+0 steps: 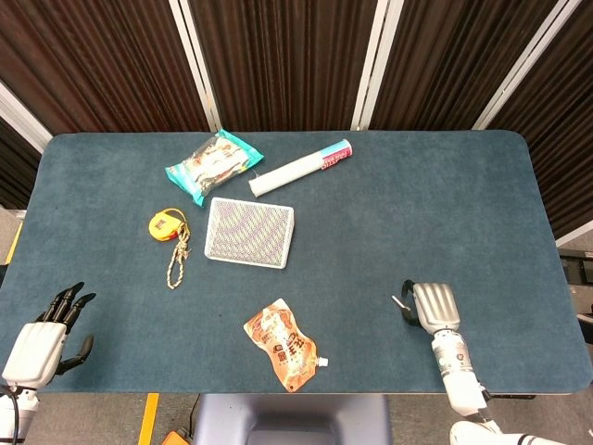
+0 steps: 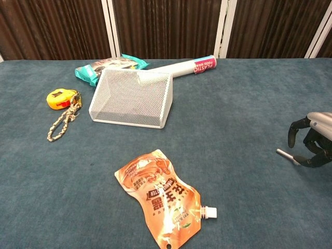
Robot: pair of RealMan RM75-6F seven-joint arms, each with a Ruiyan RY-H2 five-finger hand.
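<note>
A small metal pin (image 2: 284, 154) lies on the blue table (image 1: 389, 213) at the near right. My right hand (image 2: 311, 145) hangs low over it with fingers curled down. The pin's right end is hidden among those fingers, and whether they grip it does not show. In the head view the same right hand (image 1: 432, 306) sits with the pin (image 1: 397, 301) poking out on its left. My left hand (image 1: 39, 336) hovers at the table's near left corner, fingers spread, holding nothing.
An orange spouted drink pouch (image 2: 162, 194) lies near the front edge. A white mesh basket (image 2: 132, 98) lies tipped at centre left. Beside it are a yellow tape measure (image 2: 58, 98) with a rope loop (image 2: 63, 120), a teal snack bag (image 2: 106, 66) and a white roll (image 2: 187, 66).
</note>
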